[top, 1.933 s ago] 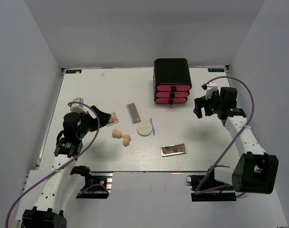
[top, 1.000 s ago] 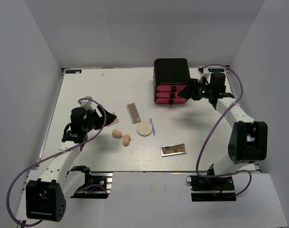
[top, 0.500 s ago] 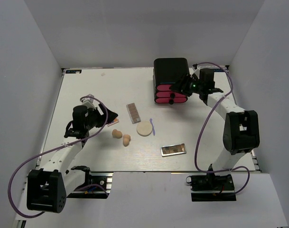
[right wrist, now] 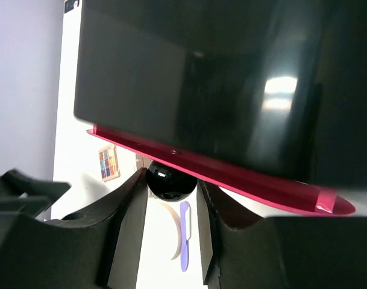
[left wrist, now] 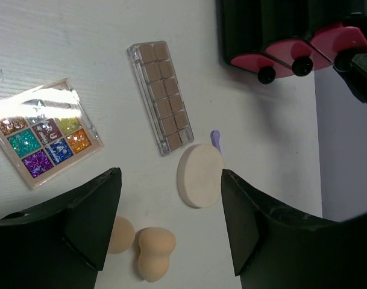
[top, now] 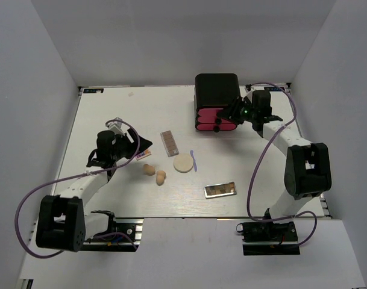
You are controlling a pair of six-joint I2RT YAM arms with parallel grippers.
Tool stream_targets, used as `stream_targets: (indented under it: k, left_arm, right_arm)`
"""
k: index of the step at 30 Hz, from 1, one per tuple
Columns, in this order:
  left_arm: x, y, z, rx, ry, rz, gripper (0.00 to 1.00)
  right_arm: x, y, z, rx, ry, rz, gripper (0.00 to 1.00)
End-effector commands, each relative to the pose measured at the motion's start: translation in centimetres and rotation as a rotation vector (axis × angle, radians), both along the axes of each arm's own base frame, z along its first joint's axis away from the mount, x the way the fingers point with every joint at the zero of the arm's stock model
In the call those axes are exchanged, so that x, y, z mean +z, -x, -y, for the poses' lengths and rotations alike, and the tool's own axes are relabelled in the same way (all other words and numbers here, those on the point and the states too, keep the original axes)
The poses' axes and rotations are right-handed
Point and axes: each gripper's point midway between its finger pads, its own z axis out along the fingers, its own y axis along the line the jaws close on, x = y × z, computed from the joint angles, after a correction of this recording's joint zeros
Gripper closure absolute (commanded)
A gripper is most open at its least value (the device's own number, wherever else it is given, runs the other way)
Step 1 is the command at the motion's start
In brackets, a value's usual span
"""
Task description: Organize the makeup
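Marks on the glitter palette (left wrist: 44,132) are too blurred to read, and the purple stick (left wrist: 216,139) is mostly hidden behind the puff (left wrist: 199,176) on the table (top: 111,108). The left gripper (left wrist: 169,174) hangs spread wide above them, empty. The right gripper (right wrist: 171,179) pinches the black knob (right wrist: 171,188) of a pink drawer (right wrist: 261,186).

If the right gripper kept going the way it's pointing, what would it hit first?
The black knob, which the right gripper hugs between its fingers; directly behind it, probably the pink drawer front.

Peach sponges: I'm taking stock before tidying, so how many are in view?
2. The left sponge and the right sponge lie side by side, just left of the round puff. None looks hidden.
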Motion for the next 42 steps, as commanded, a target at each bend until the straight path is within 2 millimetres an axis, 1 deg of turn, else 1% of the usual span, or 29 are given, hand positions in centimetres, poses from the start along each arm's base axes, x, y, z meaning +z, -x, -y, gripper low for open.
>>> stream_targets:
  k: [1, 2, 3, 4, 5, 6, 7, 9, 11, 12, 15, 16, 17, 18, 20, 21, 22, 23, 25, 26, 27, 28, 29, 34, 35, 36, 38, 39, 42]
  left_arm:
    - [1.7, -1.8, 1.1, -0.020, 0.039, 0.037, 0.24]
    - [1.6, -2.1, 1.5, -0.028, 0.036, 0.028, 0.24]
    - [0.6, -2.5, 1.9, -0.036, 0.031, -0.003, 0.24]
    - [0.9, -3.2, 2.0, -0.035, 0.029, -0.001, 0.24]
    - [0.8, -3.5, 2.5, -0.047, 0.029, -0.006, 0.24]
    - [-0.2, -3.8, 3.0, -0.058, 0.022, -0.037, 0.24]
    - [0.1, -4.6, 3.1, -0.058, 0.020, -0.029, 0.24]
    - [-1.0, -5.1, 3.6, -0.067, 0.009, -0.062, 0.24]
    - [-0.9, -5.6, 4.7, -0.087, 0.000, -0.060, 0.24]
    - [-1.6, -6.0, 4.6, -0.083, -0.009, -0.076, 0.24]
    - [-1.4, -6.9, 5.7, -0.100, -0.022, -0.075, 0.23]
    - [-2.3, -7.0, 6.1, -0.106, -0.039, -0.095, 0.23]
    - [-1.6, -7.5, 6.8, -0.115, -0.045, -0.088, 0.23]
    - [-1.8, -7.9, 6.7, -0.111, -0.055, -0.092, 0.23]
    - [-3.1, -8.0, 7.5, -0.113, -0.089, -0.132, 0.22]
    - [-2.5, -8.9, 7.5, -0.102, -0.098, -0.121, 0.22]
    - [-2.8, -9.0, 8.0, -0.103, -0.112, -0.132, 0.20]
    - [-4.1, -8.9, 7.9, -0.083, -0.150, -0.173, 0.20]
    - [-4.0, -9.6, 8.2, -0.064, -0.183, -0.191, 0.19]
    - [-5.5, -9.3, 7.9, -0.043, -0.229, -0.240, 0.18]
    - [-5.1, -9.9, 7.9, -0.030, -0.240, -0.239, 0.18]
    - [-5.6, -9.4, 8.0, -0.031, -0.266, -0.265, 0.18]
    - [-6.0, -9.7, 7.5, -0.002, -0.291, -0.271, 0.17]
    - [-6.7, -9.2, 7.9, 0.024, -0.397, -0.312, 0.17]
    - [-6.8, -9.4, 7.3, 0.046, -0.424, -0.317, 0.16]
    - [-7.5, -9.1, 7.5, 0.043, -0.447, -0.339, 0.16]
    - [-7.5, -9.1, 7.7, 0.045, -0.474, -0.357, 0.16]
    - [-7.6, -9.0, 8.0, 0.044, -0.488, -0.360, 0.16]
    - [-8.0, -8.9, 8.7, 0.034, -0.508, -0.365, 0.15]
  right_arm:
    - [1.1, 1.2, 0.4, -0.014, 0.007, 0.028, 0.79]
    - [0.8, 2.2, 0.4, -0.010, 0.008, 0.016, 0.79]
    - [0.7, 2.5, 0.6, -0.012, 0.008, 0.010, 0.79]
    - [0.7, 3.3, 0.7, -0.013, 0.009, 0.007, 0.79]
    - [0.6, 3.7, 0.7, -0.011, 0.009, 0.006, 0.79]
    - [0.5, 3.9, 1.0, -0.019, 0.012, 0.003, 0.79]
    - [1.0, 4.3, 1.0, -0.017, 0.011, 0.013, 0.79]
    - [0.3, 5.2, 1.1, -0.019, 0.015, -0.005, 0.79]
    - [0.1, 5.8, 1.4, -0.026, 0.013, -0.013, 0.79]
    - [-0.1, 6.0, 1.5, -0.030, 0.015, -0.017, 0.79]
    - [-0.3, 6.5, 1.6, -0.033, 0.014, -0.023, 0.79]
    - [-0.4, 6.7, 1.5, -0.031, 0.016, -0.026, 0.79]
    - [-0.3, 6.8, 1.5, -0.031, 0.013, -0.027, 0.79]
    - [-0.4, 7.0, 1.6, -0.030, 0.012, -0.031, 0.79]
    - [-0.7, 7.3, 1.5, -0.027, 0.008, -0.044, 0.80]
    - [-0.9, 7.6, 1.5, -0.029, 0.007, -0.051, 0.79]
    - [-1.0, 7.8, 1.5, -0.027, 0.007, -0.054, 0.80]
    - [-1.1, 7.9, 1.6, -0.029, 0.007, -0.058, 0.80]
    - [-1.2, 8.2, 1.7, -0.032, 0.009, -0.059, 0.79]
    - [-1.2, 8.2, 1.7, -0.033, 0.009, -0.059, 0.79]
    - [-1.2, 8.2, 1.8, -0.034, 0.010, -0.058, 0.75]
    - [-1.2, 8.3, 1.7, -0.031, 0.013, -0.056, 0.73]
    - [-1.2, 8.2, 1.8, -0.033, 0.014, -0.054, 0.71]
    - [-1.1, 8.0, 1.7, -0.025, 0.011, -0.045, 0.60]
    - [-1.2, 8.1, 1.6, -0.021, 0.010, -0.048, 0.57]
    - [-1.2, 8.1, 1.5, -0.021, 0.007, -0.046, 0.51]
    - [-1.4, 8.1, 1.5, -0.022, 0.006, -0.051, 0.44]
    - [-1.4, 8.1, 1.6, -0.022, 0.004, -0.049, 0.34]
    - [-1.3, 8.3, 1.6, -0.017, 0.002, -0.043, 0.18]
